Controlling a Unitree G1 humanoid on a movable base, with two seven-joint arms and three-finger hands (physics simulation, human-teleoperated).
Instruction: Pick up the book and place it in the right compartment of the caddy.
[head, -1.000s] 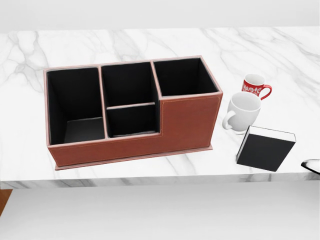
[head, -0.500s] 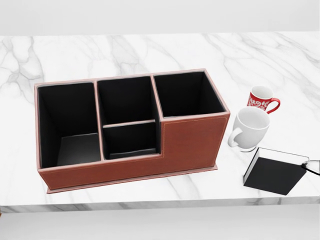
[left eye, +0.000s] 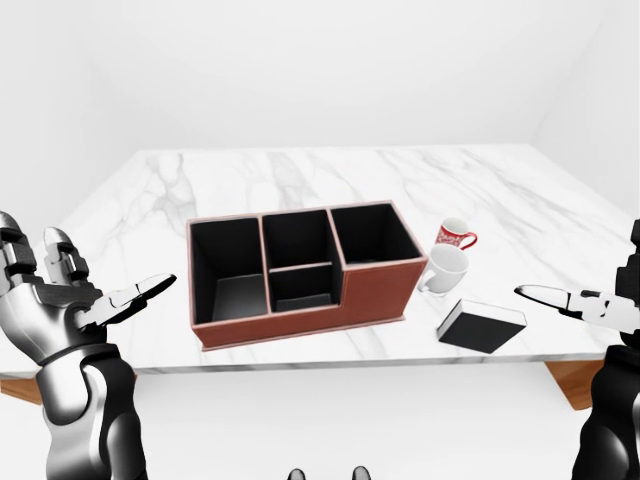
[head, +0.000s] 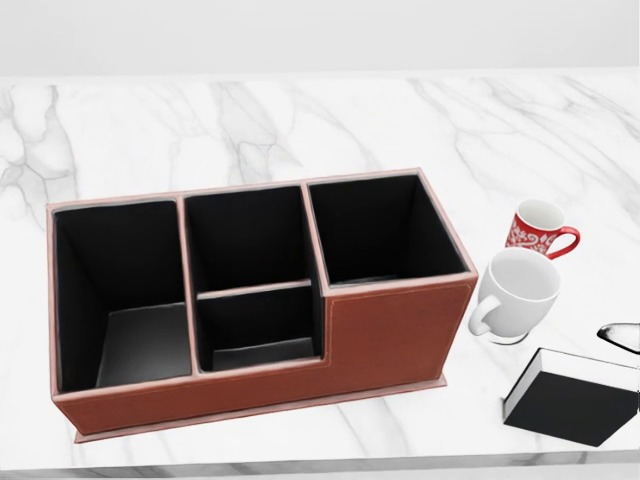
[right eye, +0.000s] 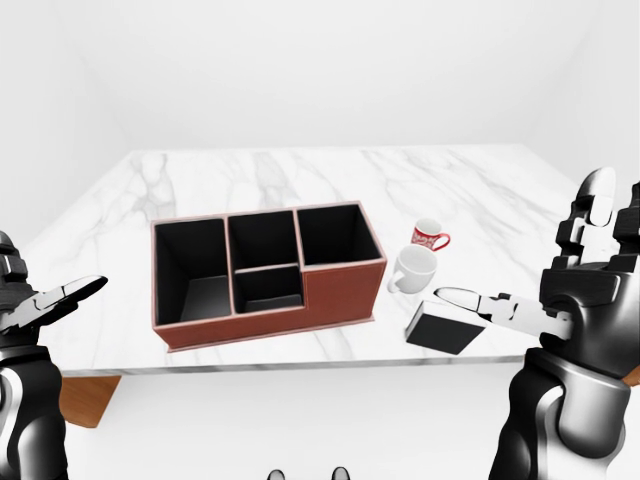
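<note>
A black book (head: 573, 402) with white page edges stands on its edge on the marble table (head: 250, 120) at the head view's lower right. Left of it stands the brown caddy (head: 400, 330) with black lining; its right compartment (head: 375, 232) holds nothing. My right hand (right eye: 545, 270) hovers open to the right of the book, short of the table's near edge, its thumb pointing towards the book. One fingertip (head: 620, 335) shows as a dark shape at the head view's right edge. My left hand (left eye: 105, 285) is open at the left, apart from the caddy.
A white mug (head: 515, 290) stands between the caddy and the book, close to both. A small red patterned mug (head: 540, 230) sits just above it. The table's near edge (left eye: 300, 360) runs below the caddy.
The whole head view has shifted: the camera has moved closer, so the caddy, mugs and book look larger and sit lower. The book has not moved on the table.
</note>
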